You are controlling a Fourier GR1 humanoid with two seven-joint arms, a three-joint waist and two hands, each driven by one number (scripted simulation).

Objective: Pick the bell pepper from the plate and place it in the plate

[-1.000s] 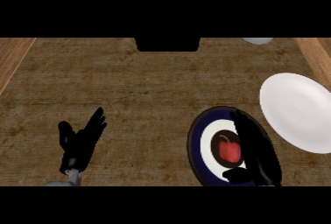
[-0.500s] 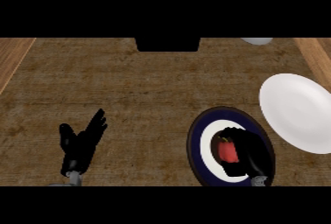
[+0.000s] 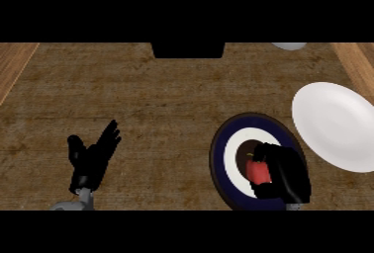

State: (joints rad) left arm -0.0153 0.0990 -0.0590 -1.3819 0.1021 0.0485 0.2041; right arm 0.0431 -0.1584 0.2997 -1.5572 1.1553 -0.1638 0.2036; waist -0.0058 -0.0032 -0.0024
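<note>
A red bell pepper [image 3: 256, 170] lies on a round dark-blue plate with a white ring [image 3: 223, 148], on a brown wooden table [image 3: 161, 99]. The right hand [image 3: 286, 173] curls its fingers around it. A plain white plate [image 3: 336, 123] sits just beside. The left hand [image 3: 91, 158] rests lower left, fingers spread.

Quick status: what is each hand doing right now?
Left hand: open, fingers up, resting at lower left, holding nothing.
Right hand: curled round the red bell pepper on the dark-rimmed plate.

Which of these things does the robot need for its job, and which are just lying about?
Needed:
red bell pepper
dark blue plate under it
white plate to the right
right hand, curled over the pepper

Just there:
left hand, resting open
pale object at the far edge
</note>
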